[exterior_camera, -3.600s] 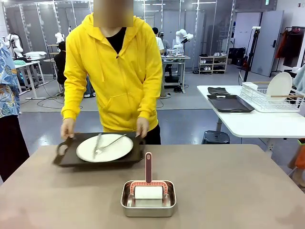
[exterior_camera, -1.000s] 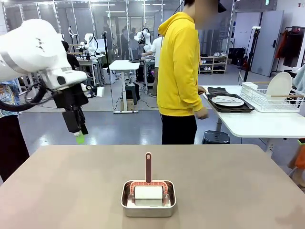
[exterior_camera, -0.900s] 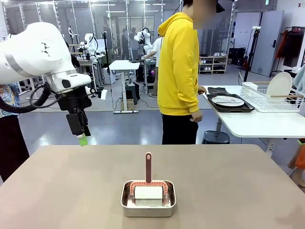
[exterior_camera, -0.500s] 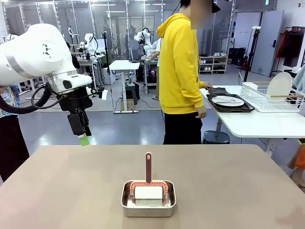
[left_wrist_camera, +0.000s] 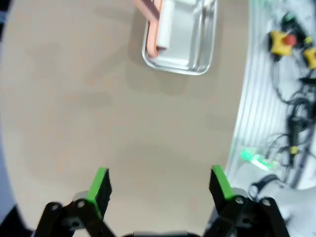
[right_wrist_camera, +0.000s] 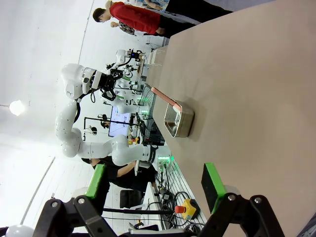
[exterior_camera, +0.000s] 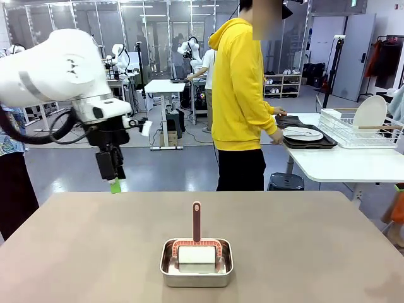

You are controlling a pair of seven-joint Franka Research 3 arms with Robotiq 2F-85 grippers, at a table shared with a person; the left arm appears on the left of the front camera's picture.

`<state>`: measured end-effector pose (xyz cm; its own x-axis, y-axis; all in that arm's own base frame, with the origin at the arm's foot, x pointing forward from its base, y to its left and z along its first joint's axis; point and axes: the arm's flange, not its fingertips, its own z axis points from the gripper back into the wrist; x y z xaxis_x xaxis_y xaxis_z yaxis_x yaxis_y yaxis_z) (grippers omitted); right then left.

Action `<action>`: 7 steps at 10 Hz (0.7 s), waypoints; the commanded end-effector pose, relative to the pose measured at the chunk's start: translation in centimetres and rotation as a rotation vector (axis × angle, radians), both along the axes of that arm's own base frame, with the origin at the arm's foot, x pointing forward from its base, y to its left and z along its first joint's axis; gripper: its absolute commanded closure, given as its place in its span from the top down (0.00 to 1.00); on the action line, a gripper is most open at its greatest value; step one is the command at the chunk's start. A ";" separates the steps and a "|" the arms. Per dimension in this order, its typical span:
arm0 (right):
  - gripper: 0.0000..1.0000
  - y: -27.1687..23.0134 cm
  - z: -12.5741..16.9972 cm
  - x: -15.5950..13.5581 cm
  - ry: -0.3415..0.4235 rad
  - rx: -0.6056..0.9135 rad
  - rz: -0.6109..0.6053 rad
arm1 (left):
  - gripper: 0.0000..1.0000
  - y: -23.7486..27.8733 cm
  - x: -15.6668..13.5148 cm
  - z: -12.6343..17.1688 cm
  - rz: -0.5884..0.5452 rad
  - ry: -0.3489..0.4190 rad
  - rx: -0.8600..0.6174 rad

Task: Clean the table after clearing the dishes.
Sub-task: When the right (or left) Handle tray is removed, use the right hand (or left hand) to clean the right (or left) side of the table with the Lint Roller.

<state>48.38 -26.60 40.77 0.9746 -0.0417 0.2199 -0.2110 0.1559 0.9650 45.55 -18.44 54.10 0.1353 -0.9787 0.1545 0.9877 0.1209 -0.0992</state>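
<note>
Table: the taupe-brown table (exterior_camera: 315,252) is seen across the near part of the front view; its top is bare apart from one pan.
Pan: a small steel pan (exterior_camera: 197,268) is set near the middle of the table, towards the near edge.
Roller: a white roller (exterior_camera: 196,222) in a pink frame is laid in the pan, with its handle pointed to the far side.
Left hand: the left hand (exterior_camera: 115,185) is held in the air over the far left part of the table, pointed downward. In the left wrist view its green fingers (left_wrist_camera: 100,183) are spread wide and nothing is held between them.
Right hand: the right hand (right_wrist_camera: 153,182) is released, its fingers set apart with nothing gripped; the table top and the pan are seen beyond it.
Plate: a white plate (exterior_camera: 302,133) with silver cutlery on it is placed on a dark tray (exterior_camera: 312,143).
Tray: it is set on the white table (exterior_camera: 341,167) at the far right, well apart from the brown table.
Dish rack: a white dish rack (exterior_camera: 353,134) is stood just right of the tray.
Person: a person (exterior_camera: 240,95) in a yellow hoodie is turned to the white table, one arm reached to the tray's left end.
</note>
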 end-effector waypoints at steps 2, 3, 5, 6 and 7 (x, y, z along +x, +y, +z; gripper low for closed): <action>0.96 0.5 0.3 -0.6 0.004 -0.005 0.003 | 1.00 -8.0 2.5 0.9 -0.134 -0.053 0.151; 0.96 0.5 0.3 -0.6 0.004 -0.005 0.003 | 1.00 -10.3 2.8 1.2 -0.134 -0.084 0.174; 0.96 0.5 0.3 -0.6 0.004 -0.005 0.003 | 1.00 -13.7 2.9 1.0 -0.190 -0.054 0.151; 0.96 0.5 0.3 -0.6 0.004 -0.005 0.003 | 1.00 -15.1 3.0 0.7 -0.196 -0.046 0.148; 0.96 0.5 0.3 -0.6 0.004 -0.005 0.003 | 1.00 -16.2 3.1 0.3 -0.188 -0.045 0.171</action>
